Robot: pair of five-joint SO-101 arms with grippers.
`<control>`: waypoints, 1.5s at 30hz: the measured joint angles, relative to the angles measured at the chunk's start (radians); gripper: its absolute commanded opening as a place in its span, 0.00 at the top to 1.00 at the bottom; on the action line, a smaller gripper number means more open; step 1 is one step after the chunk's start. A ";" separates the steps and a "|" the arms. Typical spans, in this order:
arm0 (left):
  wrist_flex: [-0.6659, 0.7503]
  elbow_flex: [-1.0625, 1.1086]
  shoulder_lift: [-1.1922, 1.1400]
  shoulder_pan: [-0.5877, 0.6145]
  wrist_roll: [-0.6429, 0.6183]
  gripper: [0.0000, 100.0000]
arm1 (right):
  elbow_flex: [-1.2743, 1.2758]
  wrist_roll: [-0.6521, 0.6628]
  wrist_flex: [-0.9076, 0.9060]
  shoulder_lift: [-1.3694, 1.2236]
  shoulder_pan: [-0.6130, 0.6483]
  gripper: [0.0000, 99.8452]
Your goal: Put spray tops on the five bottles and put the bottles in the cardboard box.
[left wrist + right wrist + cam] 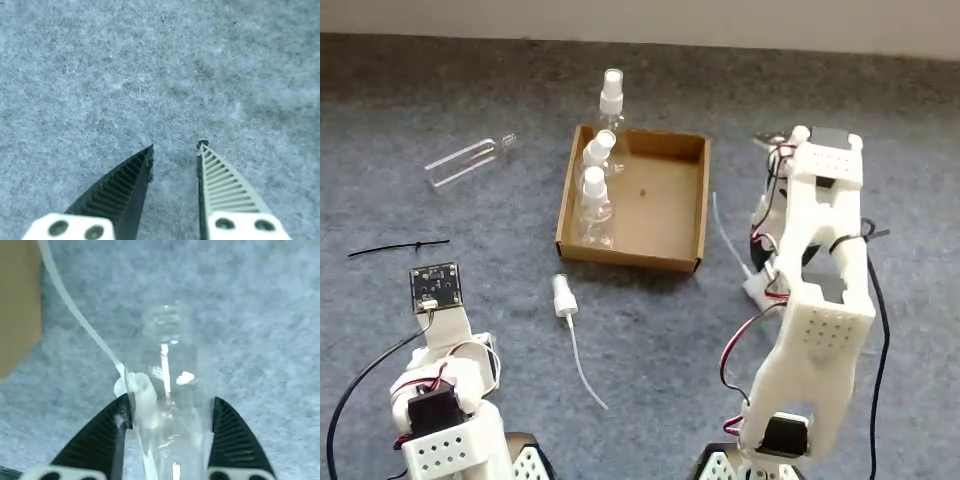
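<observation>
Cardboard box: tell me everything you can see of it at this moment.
The cardboard box is a shallow, open-topped brown tray, roughly square with low walls. It lies flat on the grey carpet. Inside, along the wall on the left arm's side, sit a near bottle and a second bottle, both clear with white spray tops. The rest of its floor is bare but for a dark speck. A third bottle stands at its far corner, inside or just behind, I cannot tell.

Fuzzy grey carpet covers the table point(880, 90). The cardboard box point(630, 256) looks matt brown (rather dull), and the bottle point(185, 390) is clear, glossy plastic.
</observation>
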State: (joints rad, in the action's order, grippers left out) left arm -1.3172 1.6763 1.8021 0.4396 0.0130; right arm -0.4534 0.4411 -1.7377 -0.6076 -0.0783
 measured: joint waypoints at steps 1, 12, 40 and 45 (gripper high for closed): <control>0.000 0.000 0.000 0.000 0.000 0.85 | 0.000 -0.015 0.000 0.000 0.011 0.89; 0.133 0.000 0.000 0.000 0.459 0.86 | 0.000 -0.049 0.000 0.152 0.072 0.89; 0.000 -0.844 -0.927 -0.052 0.348 0.85 | 0.000 0.157 0.169 -0.034 -0.121 0.76; 0.000 -0.910 -1.076 -0.078 0.279 0.85 | 0.000 0.213 0.129 -0.034 -0.121 0.72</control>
State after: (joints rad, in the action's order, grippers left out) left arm -1.3172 0.7664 0.7265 0.3613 0.2923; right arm -0.4534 0.6544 -1.6088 -0.6414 -0.1995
